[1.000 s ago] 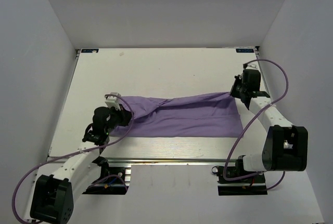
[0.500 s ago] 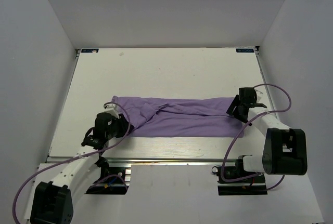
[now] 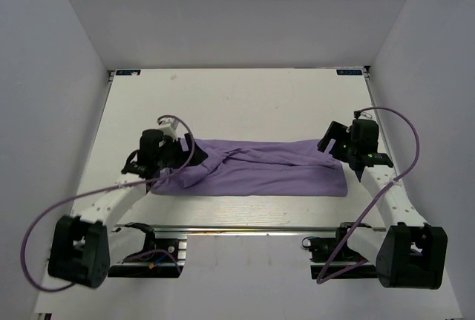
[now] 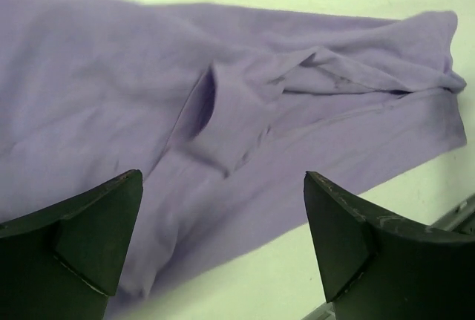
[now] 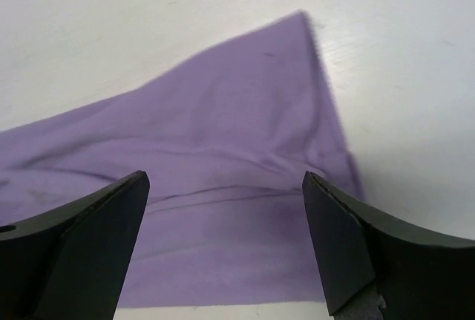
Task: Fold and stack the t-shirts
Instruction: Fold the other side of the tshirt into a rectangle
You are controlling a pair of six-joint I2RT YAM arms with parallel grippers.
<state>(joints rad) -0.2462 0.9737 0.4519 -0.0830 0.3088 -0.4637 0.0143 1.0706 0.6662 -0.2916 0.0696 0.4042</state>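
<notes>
Top external view shows the lavender t-shirt [image 3: 260,168] lying as a long, rumpled band across the near half of the white worktop [image 3: 237,105], with one arm at each end of it. On the left wrist view the left tool [image 4: 221,186] stands spread wide above creased cloth, holding nothing. The right tool [image 5: 225,183] is likewise spread and empty over the shirt's right end.

Left pincer [image 4: 223,180] and right pincer [image 5: 225,179], both agape
</notes>
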